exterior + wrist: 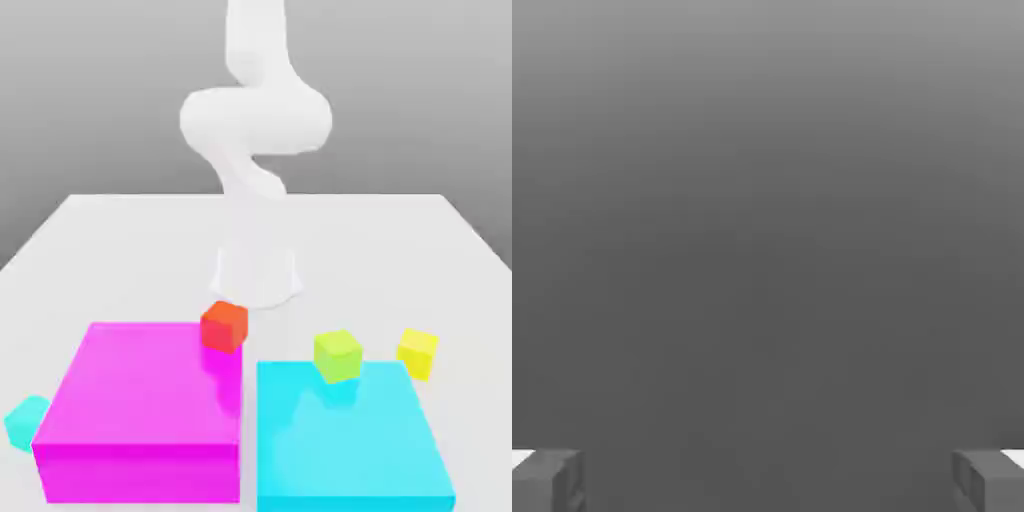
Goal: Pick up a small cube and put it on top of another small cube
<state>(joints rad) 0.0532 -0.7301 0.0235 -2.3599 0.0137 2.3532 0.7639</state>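
- On the counter [120, 240], at the exterior view's far left and near edge, the teal cube [27, 420] sits just beside the big magenta block [140, 400]. That block's tall side could get in the way of a descending gripper, so a stack placed here may be knocked or set down off-centre.
- Near the middle, the red-orange cube [224, 326] rests at the magenta block's far right corner, and the lime-green cube [337, 355] sits at the far edge of the flat cyan block [345, 435]. Both are the same size as the wanted cube, so a grab on the wrong one is a real risk.
- At the exterior view's right, the yellow cube [418, 352] lies on the counter just beside the cyan block's far right corner. The carry from here to the teal cube crosses both big blocks, and a low path could clip them or the cubes on them.
- In the hand view, the gripper [768, 480] has its fingers [547, 480] spread wide apart, with nothing between them and nothing touched.
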